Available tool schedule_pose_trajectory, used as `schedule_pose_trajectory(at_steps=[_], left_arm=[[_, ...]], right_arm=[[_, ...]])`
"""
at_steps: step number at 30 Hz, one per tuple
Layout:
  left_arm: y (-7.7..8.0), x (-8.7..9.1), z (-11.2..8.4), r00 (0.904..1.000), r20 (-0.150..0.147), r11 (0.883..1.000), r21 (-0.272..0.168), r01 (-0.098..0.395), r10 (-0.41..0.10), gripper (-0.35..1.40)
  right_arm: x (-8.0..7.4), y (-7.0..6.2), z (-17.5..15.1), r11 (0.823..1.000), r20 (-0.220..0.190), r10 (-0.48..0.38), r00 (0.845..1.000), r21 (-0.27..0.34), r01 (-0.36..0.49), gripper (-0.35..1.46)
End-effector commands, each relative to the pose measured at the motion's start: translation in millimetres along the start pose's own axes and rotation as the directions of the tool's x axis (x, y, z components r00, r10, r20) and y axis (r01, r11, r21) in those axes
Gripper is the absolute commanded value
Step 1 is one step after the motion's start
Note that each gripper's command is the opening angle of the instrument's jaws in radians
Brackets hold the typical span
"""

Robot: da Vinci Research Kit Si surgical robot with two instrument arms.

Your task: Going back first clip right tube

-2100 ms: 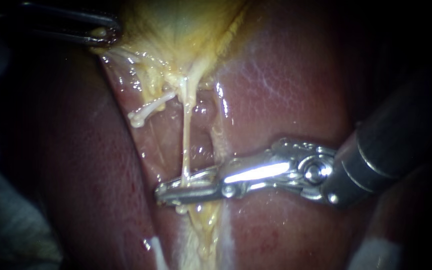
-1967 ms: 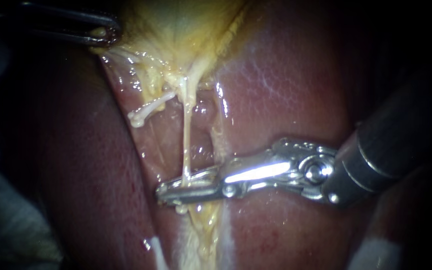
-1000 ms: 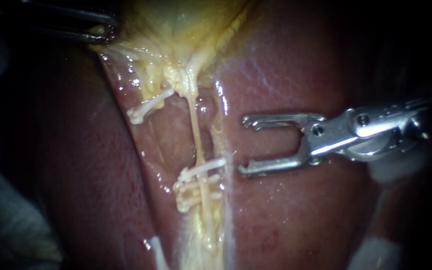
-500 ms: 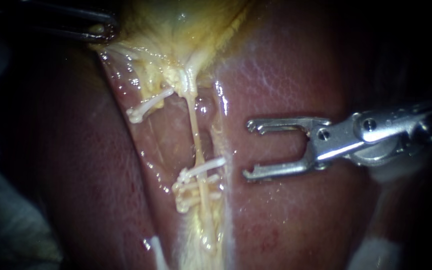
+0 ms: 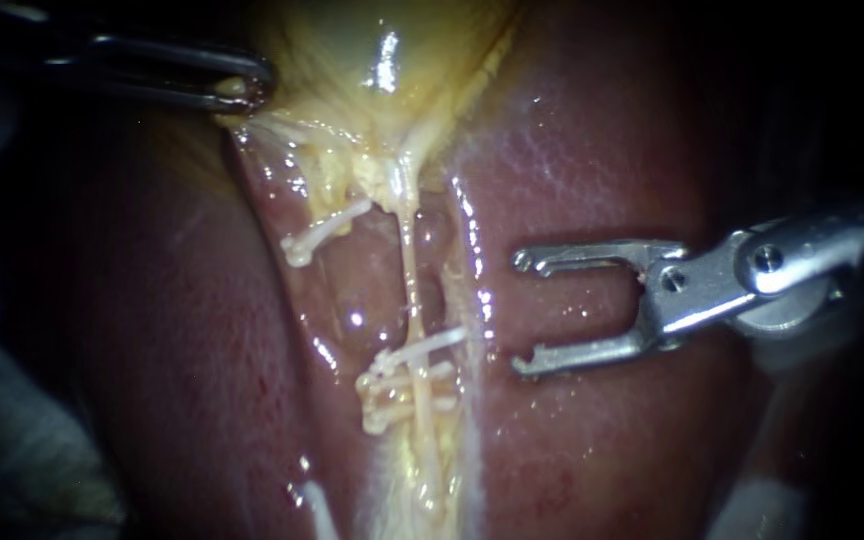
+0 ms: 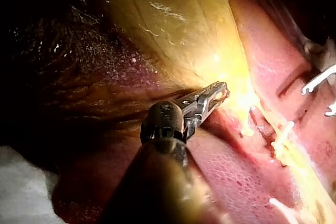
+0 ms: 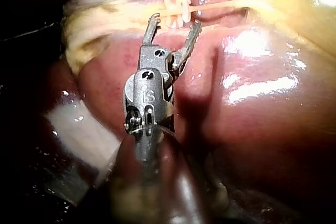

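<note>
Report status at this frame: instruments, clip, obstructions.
Left instrument shut on gallbladder edge. Right instrument open, empty, beside the tube. Clips seated on tube. Nothing in the way.

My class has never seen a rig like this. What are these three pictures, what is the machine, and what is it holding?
This is a surgical robot working on a pig's liver and yellow gallbladder. One picture comes from the endoscope, a camera close to the tissue; the other two come from cameras on each arm. The left instrument has its jaws shut on the gallbladder's edge. The right instrument holds nothing: its jaws stand open beside a thin pale tube, not touching it. White clips sit across that tube, and another clip sits apart, nearer the gallbladder.
</note>
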Motion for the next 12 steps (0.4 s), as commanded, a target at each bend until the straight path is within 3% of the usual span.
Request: schedule_pose_trajectory(at_steps=[1,12], left_arm=[[-0.1,-0.2,0.4,1.0000,0.001,1.000,-0.004,0.001,-0.001,-0.35],[-0.3,-0.4,0.9,1.0000,0.004,1.000,-0.004,0.005,-0.005,-0.35]], right_arm=[[0.0,0.0,0.0,1.000,-0.001,0.000,1.000,0.001,0.000,0.50],[0.0,-0.1,-0.1,1.000,-0.001,-0.006,1.000,0.002,0.006,0.50]])
